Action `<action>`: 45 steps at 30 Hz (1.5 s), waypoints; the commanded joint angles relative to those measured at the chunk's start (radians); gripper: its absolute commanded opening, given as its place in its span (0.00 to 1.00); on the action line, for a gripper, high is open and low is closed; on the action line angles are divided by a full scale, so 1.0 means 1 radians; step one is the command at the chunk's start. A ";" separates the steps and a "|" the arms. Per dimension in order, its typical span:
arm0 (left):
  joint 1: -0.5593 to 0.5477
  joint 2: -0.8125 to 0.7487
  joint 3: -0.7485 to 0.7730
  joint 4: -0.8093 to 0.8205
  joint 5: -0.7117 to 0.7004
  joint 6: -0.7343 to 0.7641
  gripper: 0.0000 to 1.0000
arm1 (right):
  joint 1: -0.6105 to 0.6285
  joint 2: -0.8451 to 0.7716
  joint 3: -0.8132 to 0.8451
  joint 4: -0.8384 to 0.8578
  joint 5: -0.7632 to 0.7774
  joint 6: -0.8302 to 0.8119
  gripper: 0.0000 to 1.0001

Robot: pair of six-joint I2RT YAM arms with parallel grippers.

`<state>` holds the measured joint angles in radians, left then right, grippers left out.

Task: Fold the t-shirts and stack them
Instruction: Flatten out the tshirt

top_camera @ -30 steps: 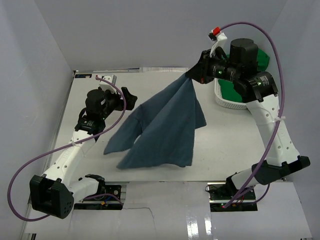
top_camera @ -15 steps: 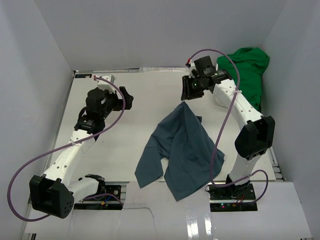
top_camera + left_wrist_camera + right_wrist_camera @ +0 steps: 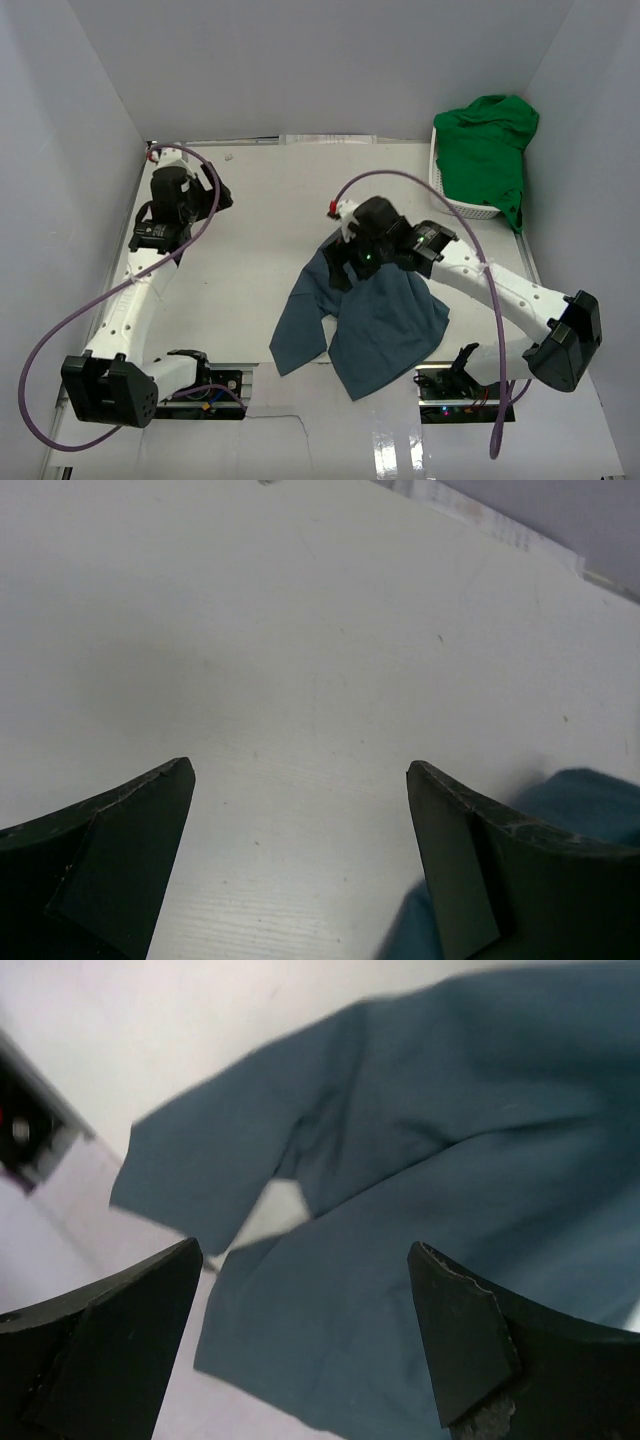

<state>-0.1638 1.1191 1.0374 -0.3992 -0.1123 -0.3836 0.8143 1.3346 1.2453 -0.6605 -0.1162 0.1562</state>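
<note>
The slate-blue t-shirt [image 3: 375,320] lies crumpled on the table near its front edge, one sleeve [image 3: 297,335] spread to the left. My right gripper [image 3: 338,268] moves open well above the shirt's far left part. In the right wrist view the blue t-shirt [image 3: 420,1210] fills the space under the right gripper [image 3: 305,1250], with nothing between the fingers. The green t-shirt [image 3: 487,145] is heaped over the white basket [image 3: 447,198] at the back right. My left gripper [image 3: 218,195] stands open over bare table at the back left. In the left wrist view the left gripper [image 3: 300,770] is empty, with a bit of blue t-shirt [image 3: 590,800] at the lower right.
Grey walls close in the table on the left, back and right. The right arm's purple cable [image 3: 400,180] arcs over the middle of the table. The arm bases [image 3: 190,375] sit at the near edge.
The right gripper opened and let go of the blue t-shirt, which dropped onto the table. The right arm swung from the back right down over it. The left arm drew back-left.
</note>
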 commanded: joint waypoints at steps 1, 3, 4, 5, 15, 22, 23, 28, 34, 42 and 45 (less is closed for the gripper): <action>0.111 0.050 0.082 -0.104 0.039 -0.073 0.98 | 0.135 -0.021 -0.108 0.059 0.050 0.042 0.90; 0.162 0.106 0.130 -0.144 0.084 -0.122 0.98 | 0.247 0.001 -0.129 0.073 0.107 0.054 0.90; 0.179 0.122 0.142 -0.148 0.104 -0.139 0.98 | 0.275 0.015 -0.126 0.073 0.112 0.060 0.91; 0.213 0.134 0.151 -0.151 0.111 -0.173 0.98 | 0.304 0.032 -0.121 0.068 0.146 0.069 0.91; 0.424 0.192 0.153 -0.138 0.353 -0.262 0.98 | 0.559 0.259 -0.020 0.098 0.228 0.137 0.98; 0.532 0.191 0.133 -0.139 0.421 -0.303 0.98 | 0.640 0.368 0.017 0.145 0.201 0.177 0.93; 0.532 0.177 0.119 -0.135 0.410 -0.311 0.98 | 0.646 0.379 0.029 0.147 0.185 0.178 0.91; 0.534 0.177 0.110 -0.124 0.402 -0.330 0.98 | 0.680 0.452 0.074 0.154 0.176 0.177 0.89; 0.541 0.191 0.098 -0.113 0.401 -0.330 0.98 | 0.688 0.512 0.111 0.171 0.155 0.167 0.84; 0.549 0.196 0.069 -0.095 0.407 -0.324 0.98 | 0.688 0.561 0.118 0.171 0.156 0.169 0.76; 0.549 0.196 0.064 -0.090 0.410 -0.324 0.98 | 0.688 0.580 0.115 0.171 0.159 0.171 0.72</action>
<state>0.3779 1.3338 1.1049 -0.5140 0.2787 -0.7074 1.4990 1.8893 1.3262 -0.5087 0.0456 0.3214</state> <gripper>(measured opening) 0.979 0.733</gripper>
